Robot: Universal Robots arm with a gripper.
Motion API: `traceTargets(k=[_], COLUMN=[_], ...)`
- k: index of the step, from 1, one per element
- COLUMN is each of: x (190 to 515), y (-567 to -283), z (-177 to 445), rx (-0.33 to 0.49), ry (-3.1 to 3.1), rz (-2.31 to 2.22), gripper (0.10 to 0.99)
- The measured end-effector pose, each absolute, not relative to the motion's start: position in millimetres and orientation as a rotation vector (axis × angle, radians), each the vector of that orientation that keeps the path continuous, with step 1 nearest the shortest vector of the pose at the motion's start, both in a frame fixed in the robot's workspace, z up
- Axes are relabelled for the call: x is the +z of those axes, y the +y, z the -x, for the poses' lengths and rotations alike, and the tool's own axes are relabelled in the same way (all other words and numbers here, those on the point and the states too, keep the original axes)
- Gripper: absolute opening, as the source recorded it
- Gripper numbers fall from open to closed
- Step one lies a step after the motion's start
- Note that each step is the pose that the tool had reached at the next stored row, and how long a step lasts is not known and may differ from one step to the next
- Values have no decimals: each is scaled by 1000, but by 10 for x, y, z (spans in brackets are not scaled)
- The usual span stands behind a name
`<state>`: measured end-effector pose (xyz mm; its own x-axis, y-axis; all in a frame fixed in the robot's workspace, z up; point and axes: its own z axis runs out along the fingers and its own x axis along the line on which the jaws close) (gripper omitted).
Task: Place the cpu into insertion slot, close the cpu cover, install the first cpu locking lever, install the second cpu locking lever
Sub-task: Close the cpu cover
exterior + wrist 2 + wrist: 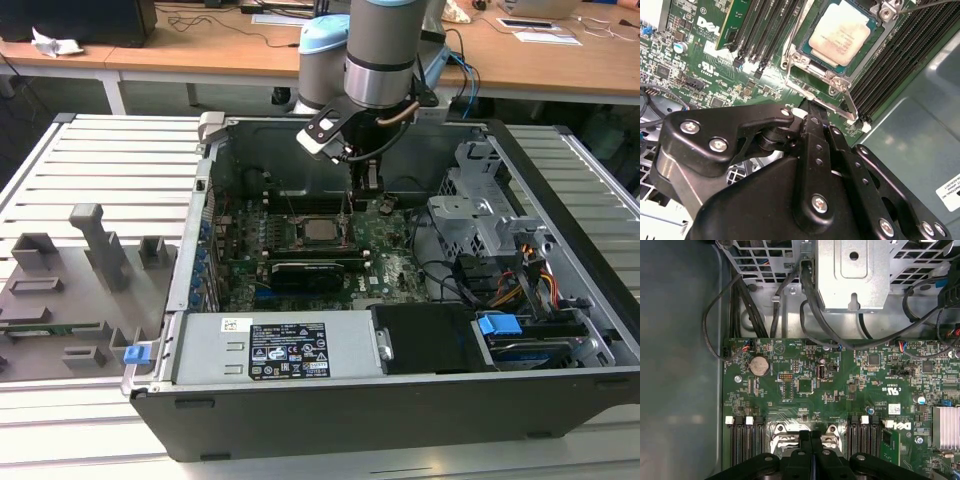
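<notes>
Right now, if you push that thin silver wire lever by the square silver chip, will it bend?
The thin silver wire lever looks like springy steel, so it would probably flex slightly and push back. It is slim and smooth, so the shut black pincer could slip off. Being light, it should move easily.

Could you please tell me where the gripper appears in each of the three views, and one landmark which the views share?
Exterior view: the gripper hangs inside the open case, to the exterior view's right of the cpu.
Second wrist view: the gripper is shut, its tip close to the cpu.
First wrist view: the gripper sits between two banks of memory slots.
Shared landmark: the black memory slots, in two banks.
</notes>
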<state>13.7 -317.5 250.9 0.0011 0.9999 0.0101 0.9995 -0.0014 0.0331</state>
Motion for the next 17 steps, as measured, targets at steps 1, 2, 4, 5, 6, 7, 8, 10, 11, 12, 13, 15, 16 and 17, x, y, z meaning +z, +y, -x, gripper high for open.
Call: traceTargets(k=[1,2,4,5,6,7,8,10,11,12,13,15,16,17], x=[2508,2508,2508,2508,2508,2508,2508,2508,2508,2508,2508,2507,2508,2507], y=[-3175,-3175,-3175,-3175,-3175,-3175,-3175,-3175,-3175,-3175,-3175,-3175,-3175,-3175], z=[-133,-130,-123,-119,-116,-113,-110,-104,-101,-96,-94,-84,-81,-78], rx=[48,48,48,48,48,48,48,48,48,48,48,48,48,48], ry=[2208,2208,2208,2208,2208,2208,2208,2208,2208,2208,2208,2208,2208,2208], rz=[-2211,-2211,-2211,-2211,-2211,-2211,-2211,-2211,-2211,-2211,-2211,-2211,-2211,-2211], gripper=[106,106,106,106,106,106,106,106,106,106,106,106,106,106])
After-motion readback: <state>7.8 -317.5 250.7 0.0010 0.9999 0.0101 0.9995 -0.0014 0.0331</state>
